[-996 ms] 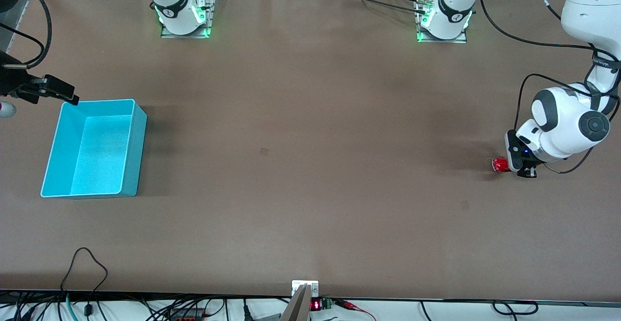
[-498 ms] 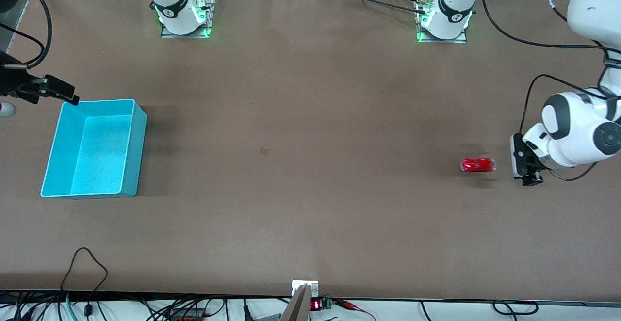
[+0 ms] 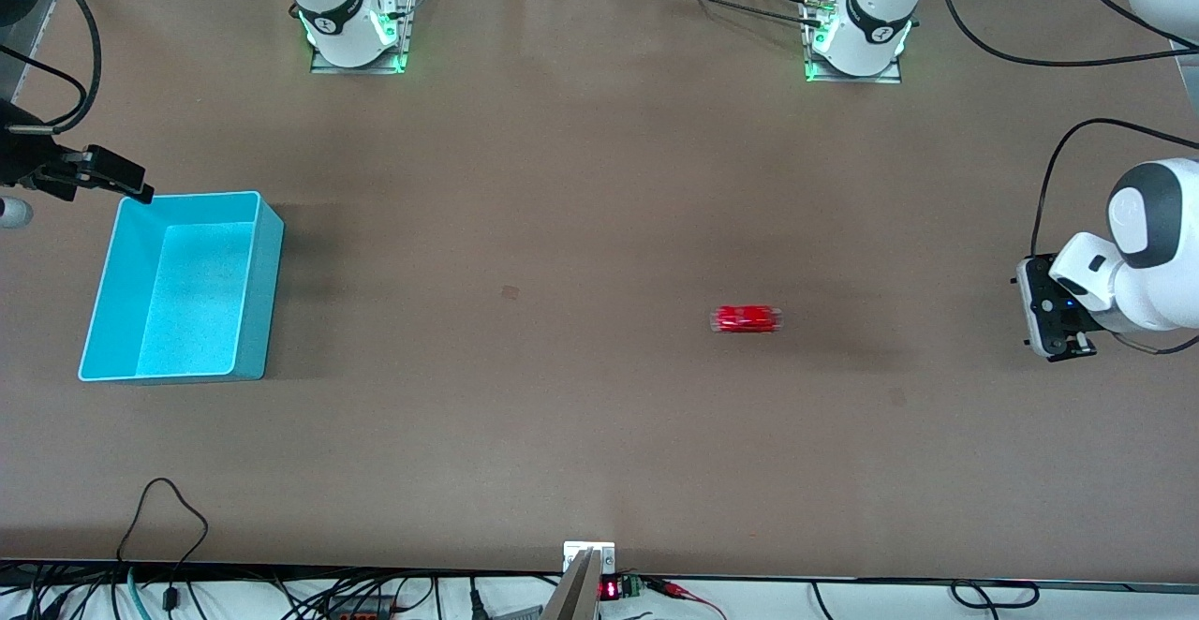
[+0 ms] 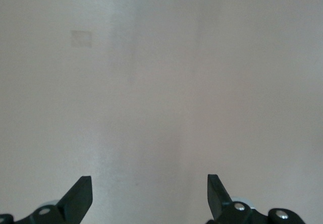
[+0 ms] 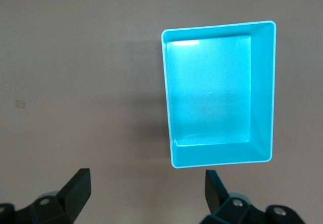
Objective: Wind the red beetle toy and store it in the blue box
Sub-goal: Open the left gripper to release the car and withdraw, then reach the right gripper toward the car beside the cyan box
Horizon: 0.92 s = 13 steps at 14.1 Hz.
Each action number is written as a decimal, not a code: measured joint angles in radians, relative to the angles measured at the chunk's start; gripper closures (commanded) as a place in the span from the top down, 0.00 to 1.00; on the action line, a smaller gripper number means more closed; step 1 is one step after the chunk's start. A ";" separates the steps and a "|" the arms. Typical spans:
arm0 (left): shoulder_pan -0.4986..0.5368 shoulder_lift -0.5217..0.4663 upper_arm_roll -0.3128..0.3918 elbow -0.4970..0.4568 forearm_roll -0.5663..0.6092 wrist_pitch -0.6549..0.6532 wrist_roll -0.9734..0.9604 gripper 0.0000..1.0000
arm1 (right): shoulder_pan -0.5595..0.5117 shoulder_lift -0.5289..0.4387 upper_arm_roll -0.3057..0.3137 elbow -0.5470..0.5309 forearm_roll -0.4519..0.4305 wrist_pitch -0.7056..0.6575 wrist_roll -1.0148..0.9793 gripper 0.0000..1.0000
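- One red beetle toy (image 3: 746,318) sits alone on the brown tabletop (image 3: 599,433), slightly to the picture's right of the front view's centre; its outline is smeared, so its details cannot be made out.
- One blue box (image 3: 178,285) stands at the picture's left in the front view, toward the right arm's end of the tabletop, well apart from the toy. It is open-topped and nothing lies in it (the right wrist view shows the whole speckled floor (image 5: 209,90)).
- Two arms, two claws, neither one holding anything.
- The left claw (image 3: 1057,350) is at the picture's right edge in the front view, over bare tabletop toward the left arm's end, well apart from the toy. Its two fingers (image 4: 81,196) stand wide apart in the left wrist view, with only bare tabletop between them.
- The right claw (image 3: 131,187) is at the upper left of the front view, over the corner of the box that lies farthest from the front camera. Its two fingers (image 5: 78,186) also stand wide apart in the right wrist view, with the box seen from above past them.
- Two arm bases (image 3: 351,25) with green lights stand along the top of the front view.
- Loose black cables (image 3: 169,508) lie at the bottom left of the front view, on the tabletop's edge.
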 measured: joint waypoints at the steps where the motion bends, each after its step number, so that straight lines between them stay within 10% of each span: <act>1: -0.006 -0.013 -0.003 0.007 0.000 -0.021 -0.055 1.00 | 0.000 0.000 0.000 0.000 0.000 0.000 0.000 1.00; 13: -0.069 -0.140 -0.010 0.179 0.000 -0.411 -0.716 1.00 | 0.004 0.004 0.000 -0.001 0.000 0.000 0.000 1.00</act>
